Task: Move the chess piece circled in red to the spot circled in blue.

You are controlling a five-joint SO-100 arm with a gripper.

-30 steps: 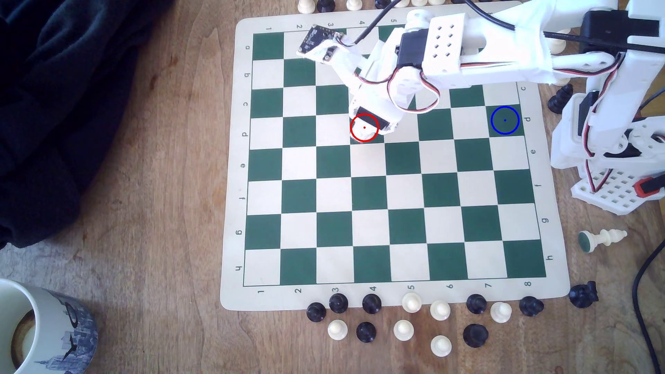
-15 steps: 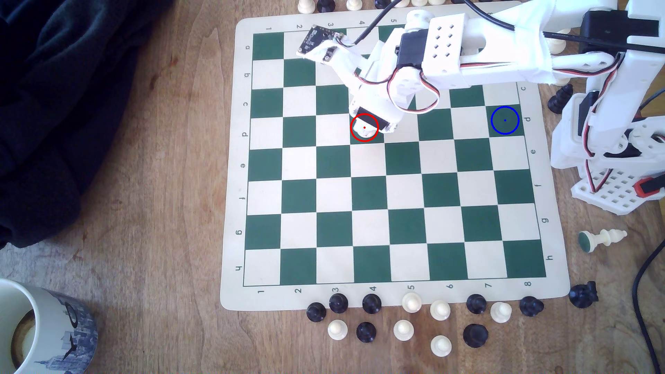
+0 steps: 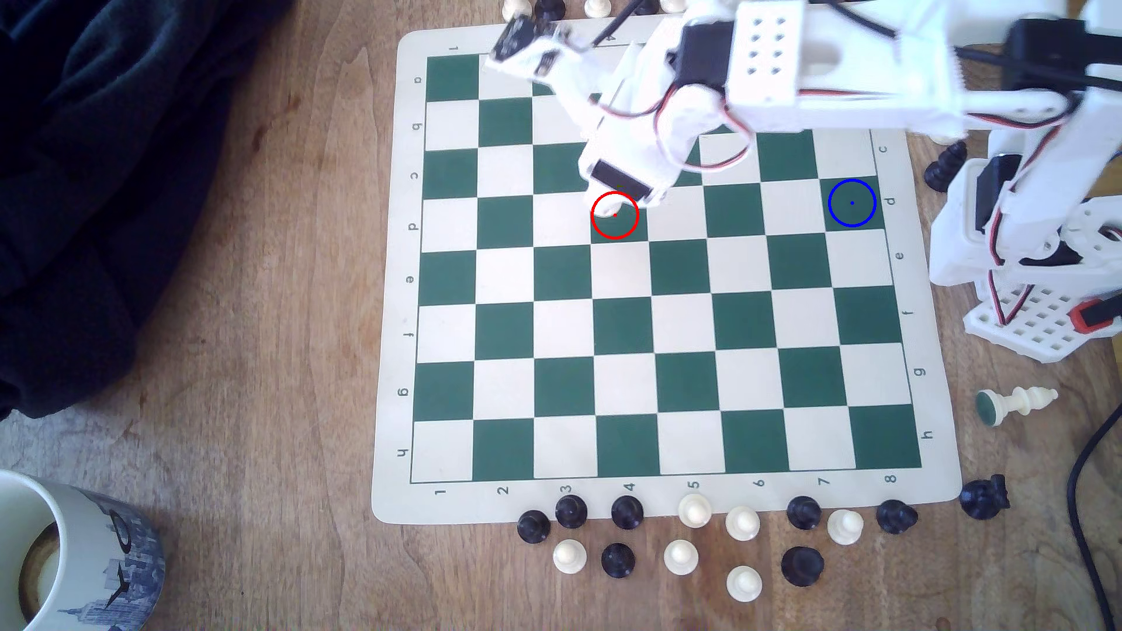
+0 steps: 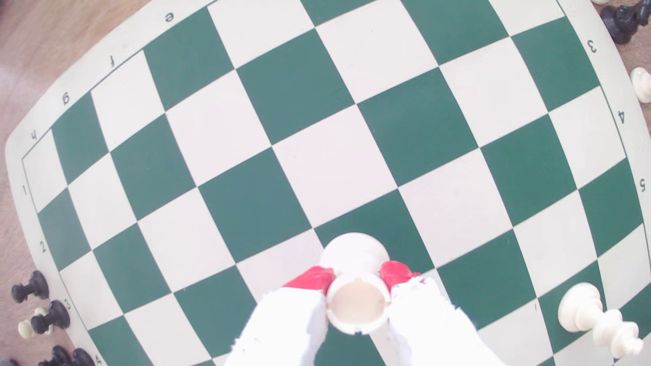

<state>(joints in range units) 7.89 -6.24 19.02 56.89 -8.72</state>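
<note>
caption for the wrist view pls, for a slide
Red-tipped gripper shut on a white rook over the green-and-cream chessboard, a white king standing nearby.

A worn wooden desk (image 3: 243, 364) with visible grain, lit by soft daylight. Dark fabric (image 3: 91, 182) lies bunched at the exterior view's upper left; a printed mug (image 3: 79, 558) (skyline pattern) stands at its lower left, and a black cable (image 3: 1087, 485) trails along its right edge.

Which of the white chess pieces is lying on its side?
The tall white piece on the wood, off the board's edge at the exterior view's right; the white pawns below the board stand upright.
</note>
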